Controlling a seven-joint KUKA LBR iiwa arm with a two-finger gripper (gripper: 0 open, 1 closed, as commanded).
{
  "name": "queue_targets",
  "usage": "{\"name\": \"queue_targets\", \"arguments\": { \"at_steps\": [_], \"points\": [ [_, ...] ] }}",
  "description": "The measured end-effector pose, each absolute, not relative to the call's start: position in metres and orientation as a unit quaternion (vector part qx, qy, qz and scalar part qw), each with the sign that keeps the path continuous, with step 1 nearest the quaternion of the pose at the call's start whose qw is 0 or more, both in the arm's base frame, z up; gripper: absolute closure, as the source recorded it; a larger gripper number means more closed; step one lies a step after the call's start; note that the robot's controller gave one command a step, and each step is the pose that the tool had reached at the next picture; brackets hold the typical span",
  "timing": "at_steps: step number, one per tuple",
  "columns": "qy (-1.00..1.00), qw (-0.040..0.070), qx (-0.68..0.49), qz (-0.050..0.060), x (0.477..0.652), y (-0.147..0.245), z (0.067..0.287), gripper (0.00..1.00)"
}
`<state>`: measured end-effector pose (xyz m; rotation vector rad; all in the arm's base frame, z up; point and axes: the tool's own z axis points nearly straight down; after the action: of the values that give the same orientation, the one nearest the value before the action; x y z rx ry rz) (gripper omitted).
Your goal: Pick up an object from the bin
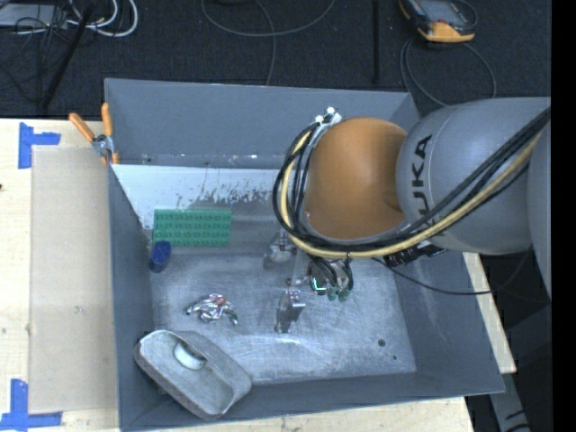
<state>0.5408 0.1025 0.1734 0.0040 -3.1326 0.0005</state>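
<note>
Gripper [281, 288] hangs under the orange wrist cover, about mid-bin [450, 367]. Claw is spread: one finger [290, 313] toward the near side, the other toward the back wall, and only bare floor between them. Nothing is pinched. The wide stance fits a descent onto a target, but no target sits under it.

Nearest thing is the foil scrap [211, 309], crumpled and silver, left of the gripper and clearly apart from it. It is probably the easiest pick, being small, alone and with free floor all round.

Green block [192, 228] lies flat at the foot of the back-left slope, likely because it slid down and stopped there. Blue cap [160, 256] sits just beside its lower left corner, near the left wall. Both are tight to the walls, so there is little room to straddle them.

Grey shoe [191, 372] has a white round patch on top and fills the near-left corner. It lies slanted along the front wall and looks too bulky for a sure grip.

Task not yet done: nothing is lifted, and the gripper would need to shift left to straddle the foil scrap.
</note>
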Motion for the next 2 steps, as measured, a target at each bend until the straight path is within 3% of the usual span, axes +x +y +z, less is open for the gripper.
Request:
{"name": "queue_targets", "arguments": {
  "at_steps": [1, 2],
  "points": [
    [-0.998, -0.001, 0.065, -0.001, 0.566, 0.144, 0.069, 0.00],
    [-0.996, -0.002, 0.089, -0.001, 0.563, 0.191, 0.071, 0.00]
  ]
}}
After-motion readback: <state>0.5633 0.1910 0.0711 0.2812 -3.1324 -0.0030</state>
